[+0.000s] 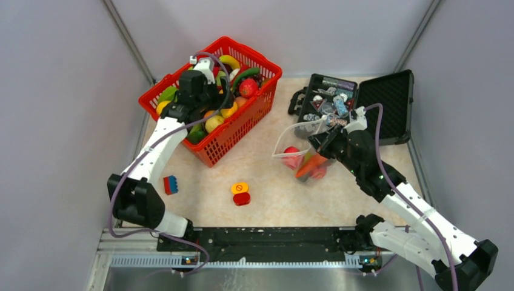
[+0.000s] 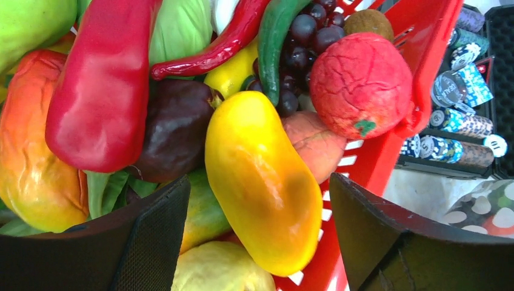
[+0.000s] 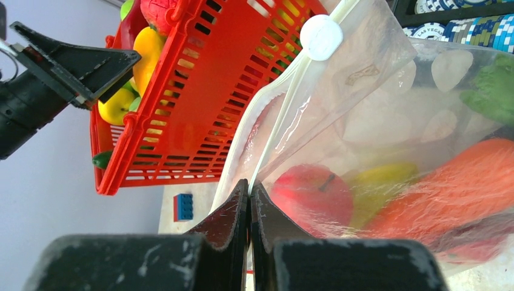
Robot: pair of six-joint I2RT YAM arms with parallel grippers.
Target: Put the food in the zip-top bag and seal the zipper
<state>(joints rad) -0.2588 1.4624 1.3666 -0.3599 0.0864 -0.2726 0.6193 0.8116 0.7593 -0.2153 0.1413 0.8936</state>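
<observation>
Pinching the zip-top bag [image 3: 376,91] open, the right pincer [image 3: 250,185] waits while the empty left pincer [image 2: 257,182] gapes over a mango [image 2: 254,145].

Basket [image 1: 242,130]: red plastic lattice, faintly shiny on my screen.
Yellow fruit [image 2: 263,182]: I see smooth, glossy plastic.
Red round fruit [image 2: 360,85]: at 2 o'clock from the yellow fruit, matt, with a rough cracked skin.
Bag [image 3: 388,121]: clear thin film, crinkly and shiny, with white dots.
Zipper [image 3: 285,112]: smooth whitish plastic strip.
Left gripper [image 2: 257,182]: black matt fingers [image 2: 151,242], fine woven grain.
Right gripper [image 3: 250,185]: black fingers [image 3: 230,212], scuffed, dull.
Table [image 1: 267,182]: smooth, beige, and it looks marbled to me.
Case [image 1: 394,103]: black, matt.
</observation>
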